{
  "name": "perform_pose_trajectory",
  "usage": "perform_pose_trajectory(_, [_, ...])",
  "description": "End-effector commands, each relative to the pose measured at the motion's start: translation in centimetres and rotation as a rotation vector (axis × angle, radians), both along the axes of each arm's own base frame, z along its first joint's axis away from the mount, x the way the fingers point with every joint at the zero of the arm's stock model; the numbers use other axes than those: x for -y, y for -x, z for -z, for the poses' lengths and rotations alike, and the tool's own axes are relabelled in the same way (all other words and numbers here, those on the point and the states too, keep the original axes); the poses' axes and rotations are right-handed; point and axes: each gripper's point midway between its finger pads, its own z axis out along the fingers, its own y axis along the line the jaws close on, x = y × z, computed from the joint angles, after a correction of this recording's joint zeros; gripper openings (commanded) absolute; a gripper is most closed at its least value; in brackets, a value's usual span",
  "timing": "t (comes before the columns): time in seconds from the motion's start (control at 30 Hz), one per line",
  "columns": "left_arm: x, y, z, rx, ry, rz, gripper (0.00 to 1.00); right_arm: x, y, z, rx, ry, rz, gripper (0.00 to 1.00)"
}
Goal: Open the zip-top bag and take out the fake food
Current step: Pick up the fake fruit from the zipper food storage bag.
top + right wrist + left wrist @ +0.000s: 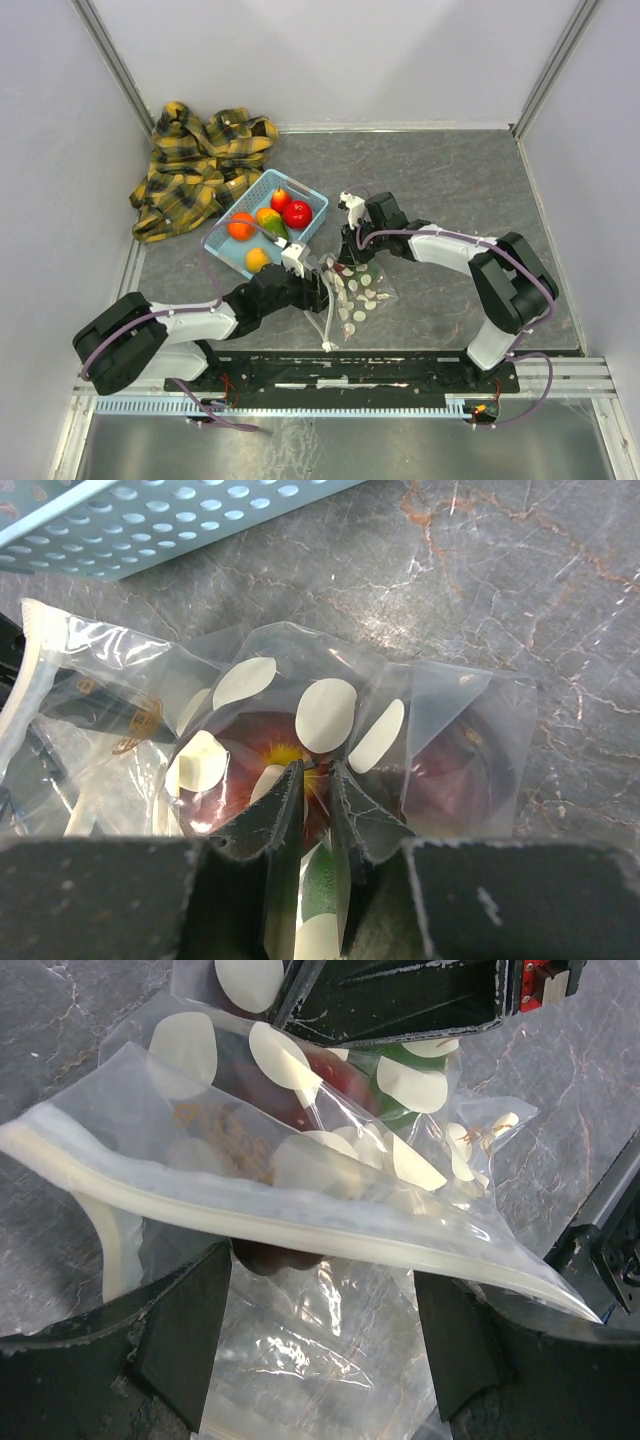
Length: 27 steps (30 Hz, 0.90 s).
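Observation:
The zip-top bag [358,292] lies in front of the arms, clear with white dots; its white zip strip [300,1222] crosses the left wrist view. My right gripper [318,770] is shut on a fold of the bag's film at its far end, above a dark red fake food piece [250,772]; a maroon one [452,770] lies beside it inside the bag. My left gripper [320,1345] stands open at the bag's mouth [322,290], loose film between its fingers [185,1330]. More fake food [297,213] lies in the basket.
The light blue slotted basket [312,200] stands just behind the bag, and its wall [150,520] is close to my right gripper. A yellow plaid cloth [195,165] is heaped at the back left. Grey walls enclose the table on three sides.

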Motion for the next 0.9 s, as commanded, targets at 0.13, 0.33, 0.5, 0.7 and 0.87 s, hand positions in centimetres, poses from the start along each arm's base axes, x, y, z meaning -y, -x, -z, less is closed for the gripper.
perform_pose_trajectory(0.13, [0.5,-0.4,-1.7,0.081,0.045,0.008,0.8,-0.7,1.3,-1.3,0.021,-0.048,-0.04,0.24])
perform_pose_trajectory(0.33, [0.6,-0.3,-2.1,0.084,0.052,0.017,0.8,-0.3,1.1,-1.7,0.042,-0.036,-0.03,0.25])
perform_pose_trajectory(0.5, [0.3,0.0,-1.9,0.08,0.055,0.014,0.8,-0.1,0.8,-2.8,0.079,-0.037,-0.018,0.26])
perform_pose_trajectory(0.7, [-0.3,0.4,-2.2,0.092,0.067,0.007,0.8,1.0,0.5,-5.4,0.16,-0.04,0.025,0.31])
perform_pose_trajectory(0.87, [-0.9,0.7,-2.7,0.103,0.064,0.004,0.79,2.5,0.6,-7.2,0.226,-0.05,0.069,0.37])
